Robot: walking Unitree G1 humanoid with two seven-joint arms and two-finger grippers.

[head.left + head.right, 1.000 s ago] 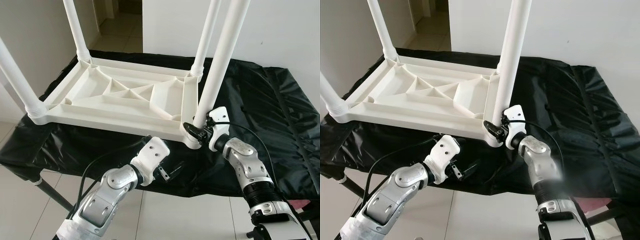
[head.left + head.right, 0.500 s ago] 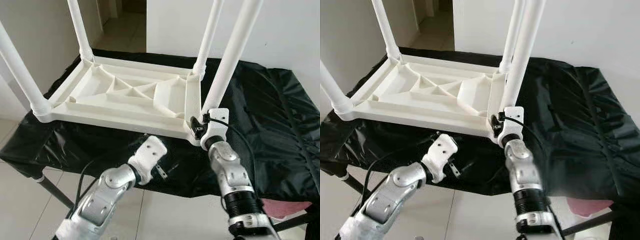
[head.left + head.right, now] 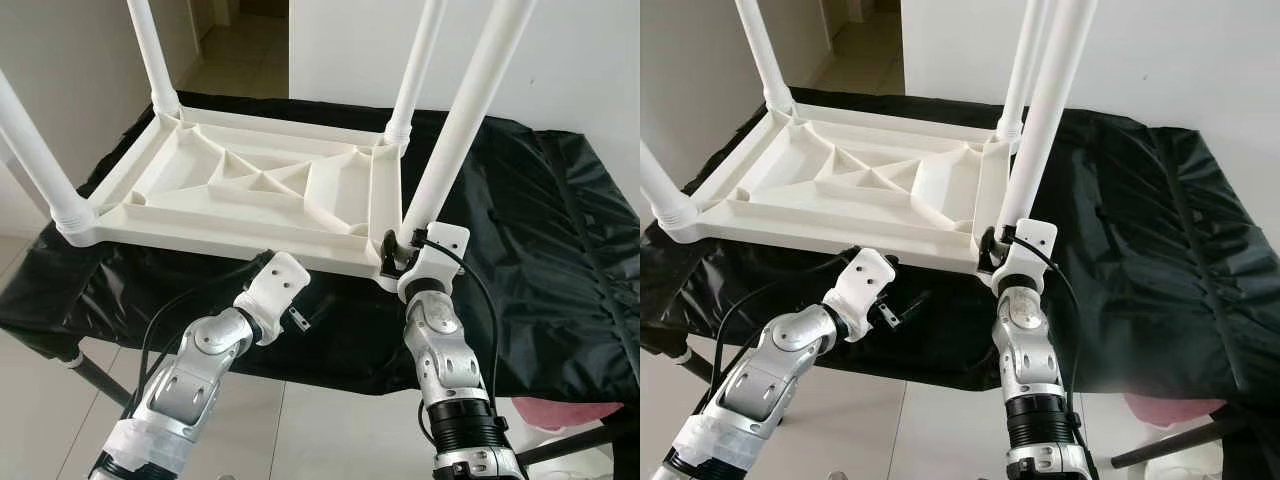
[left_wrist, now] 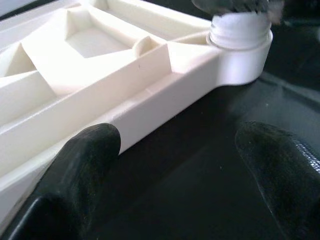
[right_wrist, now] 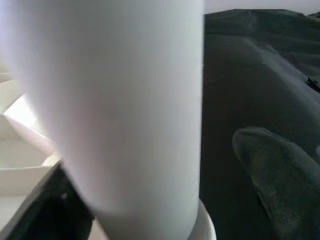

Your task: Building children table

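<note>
- The white plastic table (image 3: 250,190) lies upside down on a bench draped in black cloth (image 3: 520,230), its ribbed underside facing up and four legs standing in the corner sockets.
- The right gripper (image 3: 400,252) sits at the base of the near right leg (image 3: 465,120), at about 5 o'clock of the table frame. In the right wrist view one finger (image 5: 280,175) stands clear of the leg, so the jaws straddle it loosely rather than clamp it.
- The left gripper (image 3: 300,318) hovers unclenched just off the near edge, at about 6 o'clock, holding nothing.
- The table looks light, stiff and smooth, so likely slippery under the black fingers; the leg seems best grasped low, near its socket (image 4: 240,55).
- The open cells between the ribs hold nothing.
</note>
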